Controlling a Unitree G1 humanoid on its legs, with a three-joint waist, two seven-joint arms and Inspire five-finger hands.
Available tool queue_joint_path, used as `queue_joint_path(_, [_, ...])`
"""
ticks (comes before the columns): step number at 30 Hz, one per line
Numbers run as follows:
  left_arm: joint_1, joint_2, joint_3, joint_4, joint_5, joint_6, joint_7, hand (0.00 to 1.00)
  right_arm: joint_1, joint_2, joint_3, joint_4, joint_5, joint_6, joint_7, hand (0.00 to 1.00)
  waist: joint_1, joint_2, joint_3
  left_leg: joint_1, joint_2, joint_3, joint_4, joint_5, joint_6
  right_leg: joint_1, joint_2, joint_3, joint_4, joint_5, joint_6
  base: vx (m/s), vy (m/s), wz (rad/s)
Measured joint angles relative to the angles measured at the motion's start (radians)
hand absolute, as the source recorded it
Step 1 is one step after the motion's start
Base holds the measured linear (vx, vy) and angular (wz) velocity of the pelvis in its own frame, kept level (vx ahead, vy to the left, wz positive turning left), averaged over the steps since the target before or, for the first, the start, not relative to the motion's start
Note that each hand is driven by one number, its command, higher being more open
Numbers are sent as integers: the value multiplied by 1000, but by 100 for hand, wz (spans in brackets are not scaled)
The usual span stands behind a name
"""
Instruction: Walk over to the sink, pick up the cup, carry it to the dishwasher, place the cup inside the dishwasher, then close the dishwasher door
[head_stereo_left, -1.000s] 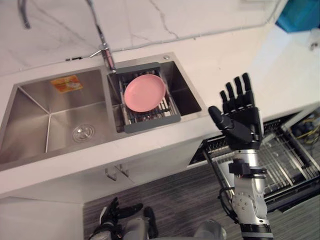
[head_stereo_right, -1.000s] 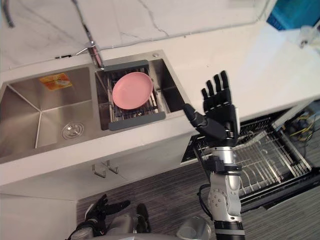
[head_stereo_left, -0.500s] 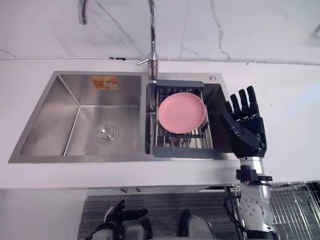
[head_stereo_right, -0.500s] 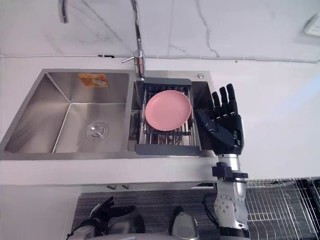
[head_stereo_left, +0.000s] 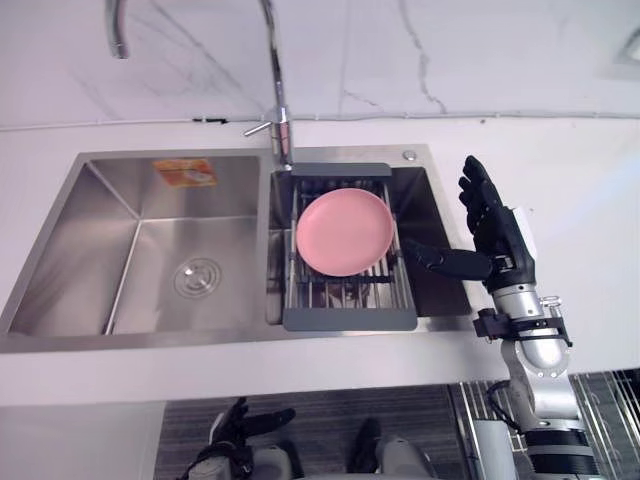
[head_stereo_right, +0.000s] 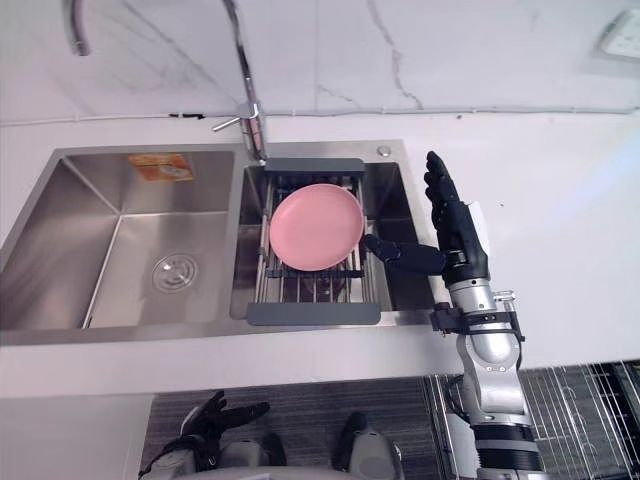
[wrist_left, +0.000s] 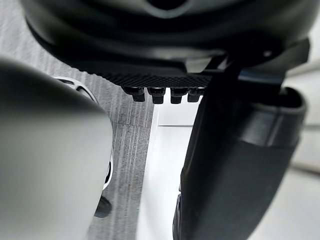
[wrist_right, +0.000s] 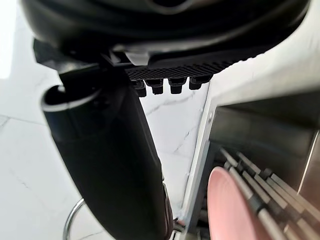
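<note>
A round pink plate (head_stereo_left: 345, 232) lies flat on a dark dish rack (head_stereo_left: 348, 318) set across the right basin of the steel sink (head_stereo_left: 60, 290). My right hand (head_stereo_left: 497, 242) is raised just right of that basin, open. Its fingers point up and its thumb reaches left over the basin's edge, a short way from the plate and not touching it. In the right wrist view the thumb (wrist_right: 110, 165) stands left of the plate's rim (wrist_right: 227, 210) and the rack bars. My left hand (head_stereo_left: 237, 437) hangs low above the floor, open and holding nothing.
A tall curved faucet (head_stereo_left: 279, 110) rises behind the divider between the basins. The left basin (head_stereo_left: 170, 262) has a drain at its middle. White counter (head_stereo_left: 590, 170) runs to the right. Wire dishwasher racks (head_stereo_right: 590, 400) show below the counter at the lower right.
The camera has shifted slightly. My right hand has turned edge-on, and its thumb now sticks out left over the right basin toward the plate. The plate has not moved.
</note>
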Motion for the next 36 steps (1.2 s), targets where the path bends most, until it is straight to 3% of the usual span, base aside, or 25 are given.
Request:
queue_joint_path(6, [-10,9,0,3,9,21,-7,100,2,-21,7,0,-89,41,64,100,7,-11,-5,-11,6,1,-2,-11,-17,2,20,5,-49,49,0,-84,21,-5])
queue_joint_path(10, [-13,39,0,4,13,28,-8,100,7,-20,59,0,-130,44,84,100,7,-44,-12,-39,17,4,38,-31,-1,20,37,5,-122,96,-3,-145,16,-4])
queue_joint_path(14, [-14,61,-1,6,15,29,-9,100,8,-20,94,0,-156,51,86,100,12,-61,-20,-62,38,9,83,-57,1,25,38,-42,-138,90,-6,-115,-2,-5])
queue_joint_path(24, [-14,86,2,12,17,43,-9,100,-2,-21,115,2,-344,125,-23,100,25,-74,-20,-85,56,-4,125,-66,-1,29,45,-67,-138,111,-20,-4,-10,1])
queue_joint_path(29, [-12,104,7,21,38,54,-9,100,-38,-21,132,22,-357,174,-64,100,36,-93,-13,-82,50,-16,127,-65,-1,41,39,-80,-140,116,-14,23,21,8])
queue_joint_path(36, [18,104,25,25,54,52,-10,100,-80,-20,146,46,-387,186,-94,100,55,-101,-18,-71,33,-29,113,-63,4,58,27,-89,-147,121,-7,-8,31,7])
